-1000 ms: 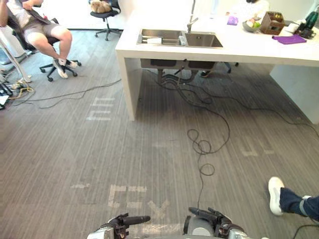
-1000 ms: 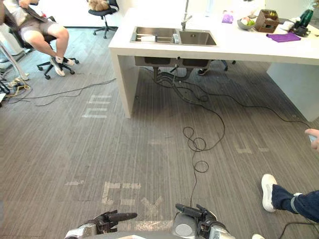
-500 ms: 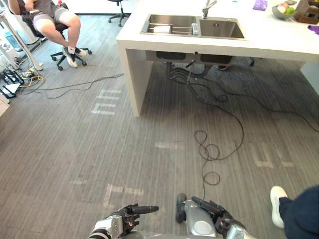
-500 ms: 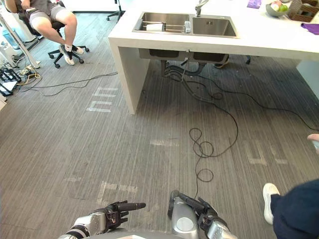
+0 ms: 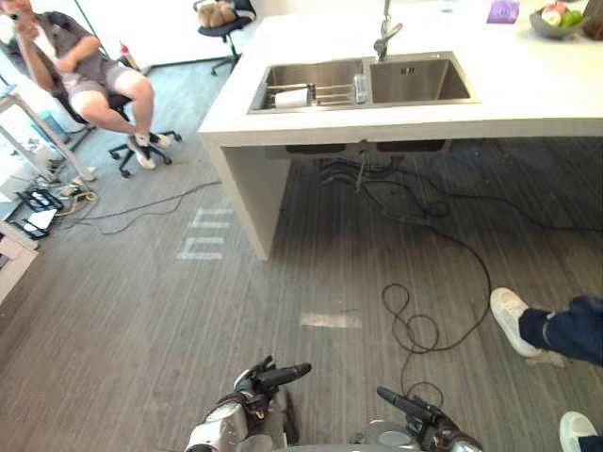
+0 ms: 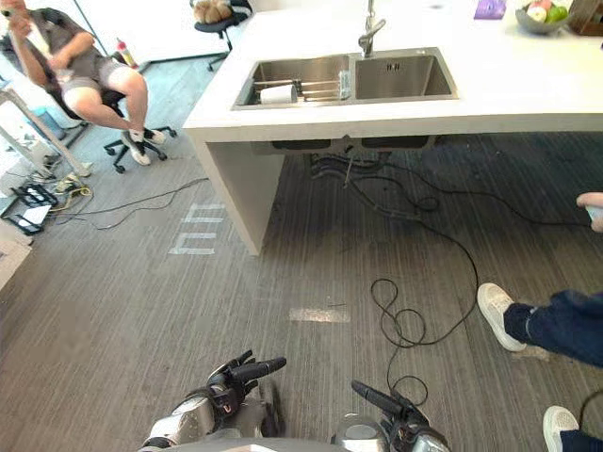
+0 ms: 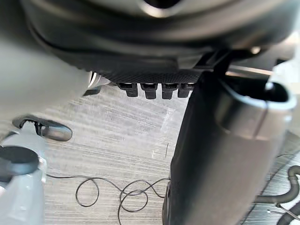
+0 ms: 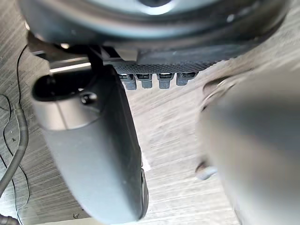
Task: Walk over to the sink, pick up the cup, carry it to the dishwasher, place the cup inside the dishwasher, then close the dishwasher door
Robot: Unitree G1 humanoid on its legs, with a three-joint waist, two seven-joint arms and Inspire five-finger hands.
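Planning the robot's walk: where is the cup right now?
In the eye views, the white cup lies on its side in the left basin of the sink, left of the faucet.

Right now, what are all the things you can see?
counter: one, white, ahead
sink: one, steel, two basins, set in the counter
tap: one, silver, behind the sink
cup: one, white, on its side in the left basin
bowl: one, grey, fruit inside, counter's far right
office chairs: two, black, one beyond the counter, one under the seated person
seated person: one, far left
person's legs: dark trousers, white shoes, right
tape marks: white, on the floor
left hand, right hand: dark, open, low in front, holding nothing
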